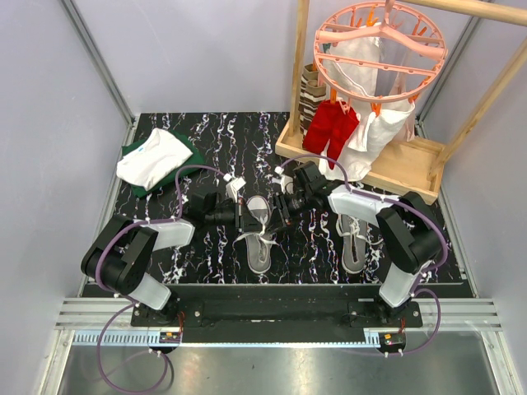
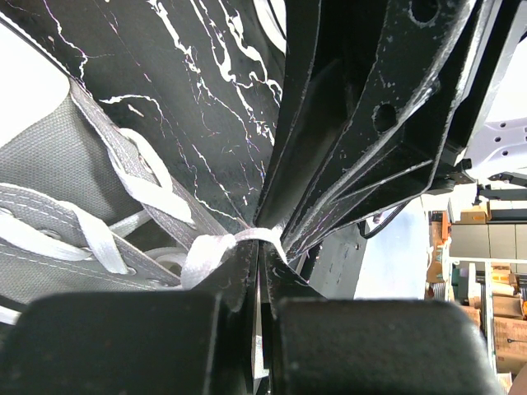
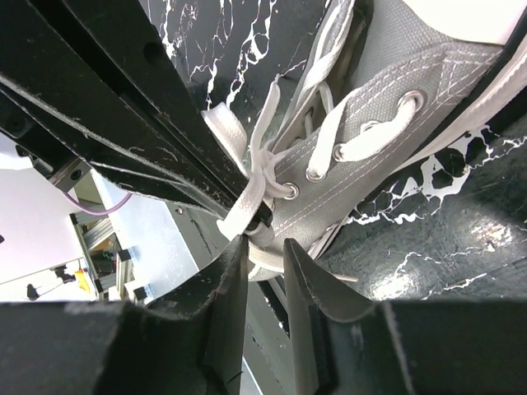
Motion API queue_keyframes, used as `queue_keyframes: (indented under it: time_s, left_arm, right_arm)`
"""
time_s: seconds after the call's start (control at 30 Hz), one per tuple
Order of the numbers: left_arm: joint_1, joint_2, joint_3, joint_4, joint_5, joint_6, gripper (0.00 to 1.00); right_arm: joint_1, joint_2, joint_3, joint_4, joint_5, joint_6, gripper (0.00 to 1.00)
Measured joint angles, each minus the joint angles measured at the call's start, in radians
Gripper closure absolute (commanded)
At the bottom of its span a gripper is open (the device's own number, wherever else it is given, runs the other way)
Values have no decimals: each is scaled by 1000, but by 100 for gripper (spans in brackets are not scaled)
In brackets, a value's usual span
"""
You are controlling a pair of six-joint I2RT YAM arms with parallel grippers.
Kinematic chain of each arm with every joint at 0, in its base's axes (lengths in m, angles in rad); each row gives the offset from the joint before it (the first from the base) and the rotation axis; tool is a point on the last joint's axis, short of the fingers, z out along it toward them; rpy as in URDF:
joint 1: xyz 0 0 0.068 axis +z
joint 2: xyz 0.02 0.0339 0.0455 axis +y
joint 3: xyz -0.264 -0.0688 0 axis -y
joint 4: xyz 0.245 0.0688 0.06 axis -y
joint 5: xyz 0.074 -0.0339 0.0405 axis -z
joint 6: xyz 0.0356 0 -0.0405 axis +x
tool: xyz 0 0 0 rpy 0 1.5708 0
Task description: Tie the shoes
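On the black marbled table (image 1: pixel 214 140), one grey shoe (image 1: pixel 257 239) lay between both grippers, and the second shoe (image 1: pixel 354 247) lay under the right arm. Folded clothes (image 1: pixel 152 160) sat well apart. The left gripper (image 2: pixel 259 247) pinched a white lace (image 2: pixel 206 255) tight. The right gripper (image 3: pixel 265 243) was barely parted at the knot, and I could not tell whether it gripped.

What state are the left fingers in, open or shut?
Shut. The left fingers meet at their tips, pinching the white lace.
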State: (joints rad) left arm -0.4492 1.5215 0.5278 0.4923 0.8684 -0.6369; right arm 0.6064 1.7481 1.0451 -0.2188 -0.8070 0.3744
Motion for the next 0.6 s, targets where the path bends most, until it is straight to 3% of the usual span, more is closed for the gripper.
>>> queue_keyframes:
  time_s: [0.43,0.6]
  left_arm:
    - [3,0,0,-1,2,0,100]
    - [4,0,0,-6,1,4,100]
  right_arm:
    - [0,26,17,31,-27,4,67]
    - [0,34,18,40,-44,15,93]
